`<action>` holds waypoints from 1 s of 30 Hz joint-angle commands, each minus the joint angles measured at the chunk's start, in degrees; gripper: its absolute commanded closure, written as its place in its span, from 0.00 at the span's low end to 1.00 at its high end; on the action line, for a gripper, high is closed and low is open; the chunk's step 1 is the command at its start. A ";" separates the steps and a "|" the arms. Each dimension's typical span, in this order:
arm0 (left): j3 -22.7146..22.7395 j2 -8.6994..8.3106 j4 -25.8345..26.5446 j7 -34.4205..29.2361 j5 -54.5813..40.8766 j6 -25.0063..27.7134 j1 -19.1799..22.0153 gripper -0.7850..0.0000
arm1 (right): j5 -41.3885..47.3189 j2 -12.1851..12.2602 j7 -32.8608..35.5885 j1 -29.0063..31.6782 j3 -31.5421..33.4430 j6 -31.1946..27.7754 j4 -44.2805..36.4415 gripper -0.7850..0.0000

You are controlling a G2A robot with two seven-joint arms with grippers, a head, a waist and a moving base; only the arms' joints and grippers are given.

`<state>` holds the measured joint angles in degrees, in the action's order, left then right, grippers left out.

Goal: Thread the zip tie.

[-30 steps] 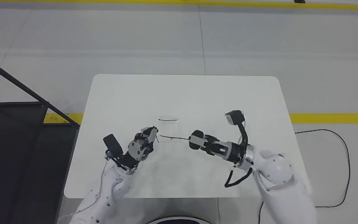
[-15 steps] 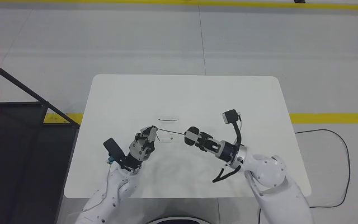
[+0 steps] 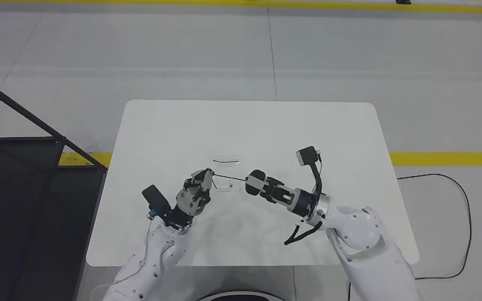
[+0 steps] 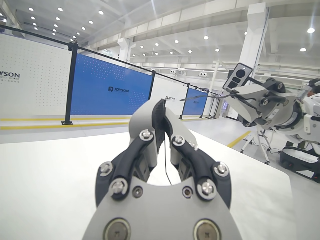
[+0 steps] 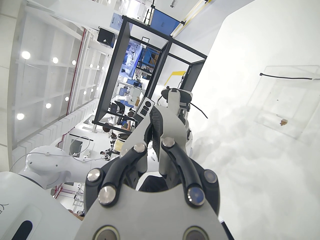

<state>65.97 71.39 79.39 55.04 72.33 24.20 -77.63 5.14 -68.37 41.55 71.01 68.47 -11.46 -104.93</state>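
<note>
A thin black zip tie (image 3: 230,179) stretches from my right gripper towards my left one over the middle of the white table (image 3: 316,135). My left gripper (image 3: 205,179) is shut on another tie; in the left wrist view the black strand (image 4: 165,156) runs down between its closed fingers (image 4: 160,116). My right gripper (image 3: 250,180) is shut on the first tie, and the free tail (image 4: 195,98) points at the left fingertips. Whether the tail tip touches them I cannot tell. In the right wrist view the right gripper (image 5: 153,113) is closed, with the left arm just beyond it.
A clear flat plate (image 5: 287,116) lies on the table just behind the grippers, with a third black zip tie (image 5: 285,77) on it, seen from above as the third tie (image 3: 226,159). A black frame stands off the table's left side.
My right gripper has moved left with the tie's tail, closing the gap to the left gripper. The left gripper has barely shifted.
</note>
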 commanded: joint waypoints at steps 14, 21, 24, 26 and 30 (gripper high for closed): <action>0.32 0.22 -0.05 0.06 0.61 0.55 -0.14 1.00 | 0.37 -0.07 -0.57 -1.82 -0.99 2.44 1.05 1.00; 0.54 0.31 0.01 0.00 0.64 0.70 -0.23 1.00 | 0.51 -0.06 -0.60 -2.29 -1.29 3.08 1.23 1.00; 0.61 0.35 0.05 -0.03 0.69 0.75 -0.27 1.00 | 0.60 -0.05 -0.59 -2.42 -1.33 3.18 1.26 1.00; 0.65 0.38 0.08 -0.06 0.72 0.77 -0.29 1.00 | 0.63 -0.03 -0.59 -2.46 -1.35 3.20 1.28 1.00; 0.68 0.44 0.13 -0.19 0.71 0.91 -0.31 1.00 | 0.94 0.00 -0.66 -2.48 -1.27 3.18 1.23 1.00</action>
<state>66.64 71.81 79.51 54.88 73.05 25.11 -77.94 5.95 -68.38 40.91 68.53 67.16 -8.24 -103.68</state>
